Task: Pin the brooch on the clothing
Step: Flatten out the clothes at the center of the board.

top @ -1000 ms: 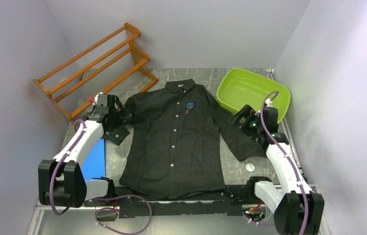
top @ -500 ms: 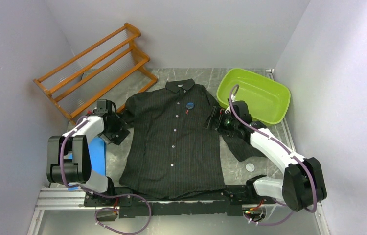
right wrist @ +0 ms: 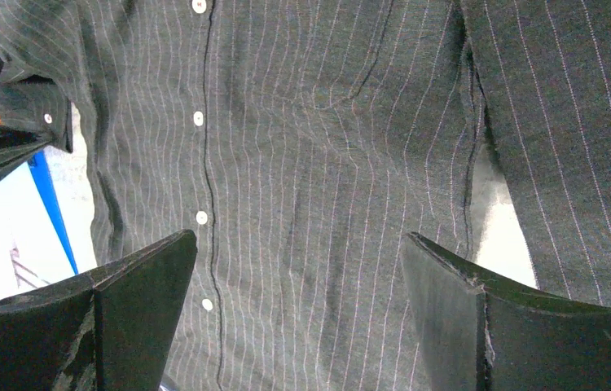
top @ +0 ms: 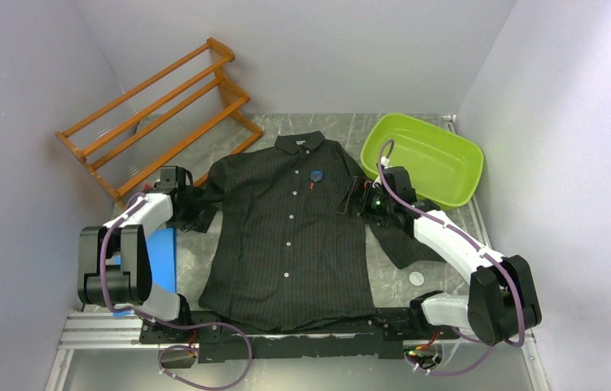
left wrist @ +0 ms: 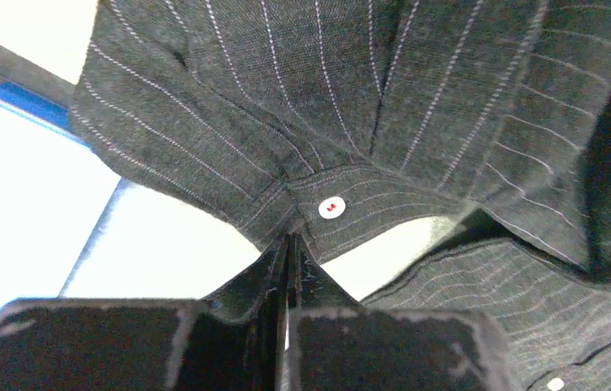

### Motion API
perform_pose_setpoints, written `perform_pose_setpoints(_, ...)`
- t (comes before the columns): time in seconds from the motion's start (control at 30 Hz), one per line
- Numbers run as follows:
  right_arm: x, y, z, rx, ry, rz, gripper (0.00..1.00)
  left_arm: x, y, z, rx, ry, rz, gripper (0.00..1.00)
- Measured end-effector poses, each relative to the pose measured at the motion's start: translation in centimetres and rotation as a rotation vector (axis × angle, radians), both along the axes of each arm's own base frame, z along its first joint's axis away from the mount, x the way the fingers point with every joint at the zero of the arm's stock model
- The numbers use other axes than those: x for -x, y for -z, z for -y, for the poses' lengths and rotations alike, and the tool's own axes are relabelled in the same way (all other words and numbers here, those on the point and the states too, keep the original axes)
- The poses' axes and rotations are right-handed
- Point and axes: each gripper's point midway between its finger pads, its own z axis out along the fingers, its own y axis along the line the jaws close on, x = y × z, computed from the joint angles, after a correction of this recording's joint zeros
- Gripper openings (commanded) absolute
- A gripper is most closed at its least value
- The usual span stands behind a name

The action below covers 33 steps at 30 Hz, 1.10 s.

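The black pinstriped button-up shirt (top: 290,244) lies flat, front up, in the middle of the grey marbled counter (top: 388,273), which is closed in by pale lilac walls (top: 25,122). A round blue brooch (top: 317,174) sits on its chest. The left gripper (left wrist: 286,242), pressed together, touches the edge of a sleeve cuff just below its white button (left wrist: 331,208). The right gripper (right wrist: 298,244) hangs spread wide over the shirt's front, holding nothing.
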Motion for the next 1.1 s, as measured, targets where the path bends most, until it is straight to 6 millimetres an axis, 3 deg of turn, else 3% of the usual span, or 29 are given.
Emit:
perform_pose_setpoints(0.2, -0.1, 0.1, 0.2, 0.012, 0.001, 0.006, 1.0, -0.2, -3.5, -1.7, -0.011, -0.049, 0.103, 0.04)
perform_pose_setpoints(0.23, -0.1, 0.1, 0.2, 0.014, 0.001, 0.007, 1.0, -0.2, -4.1, -2.0, -0.013, -0.056, 0.122, 0.1)
perform_pose_setpoints(0.27, -0.1, 0.1, 0.3, 0.018, 0.003, 0.009, 1.0, -0.2, -4.7, -2.3, -0.019, -0.064, 0.14, 0.26)
perform_pose_setpoints(0.33, -0.2, 0.1, 0.3, 0.021, 0.002, 0.011, 1.0, -0.1, -5.5, -2.6, -0.032, -0.05, 0.162, 0.69)
perform_pose_setpoints(0.37, -0.2, 0.1, 0.3, 0.021, 0.002, 0.011, 1.0, -0.1, -5.7, -2.5, -0.031, -0.042, 0.165, 0.81)
perform_pose_setpoints(0.43, -0.2, 0.1, 0.3, 0.023, 0.001, 0.012, 1.0, -0.3, -5.9, -2.2, -0.019, -0.02, 0.167, 0.92)
perform_pose_setpoints(0.7, -0.2, 0.9, 0.4, 0.036, -0.003, -0.007, 1.0, -1.3, -5.4, 0.1, 0.06, 0.024, 0.176, 0.94)
perform_pose_setpoints(0.9, -0.2, 1.0, 0.4, 0.043, -0.008, -0.006, 1.0, -1.6, -2.1, 2.3, 0.071, 0.079, 0.094, 0.94)
perform_pose_setpoints(1.0, -0.2, 1.2, 0.5, 0.05, -0.009, -0.008, 1.0, -1.4, -0.4, 2.6, 0.059, 0.08, 0.039, 0.91)
perform_pose_setpoints(1.1, -0.2, 1.4, 0.5, 0.055, -0.01, -0.013, 1.0, -2.1, -0.4, 2.5, 0.046, 0.075, 0.04, 0.8)
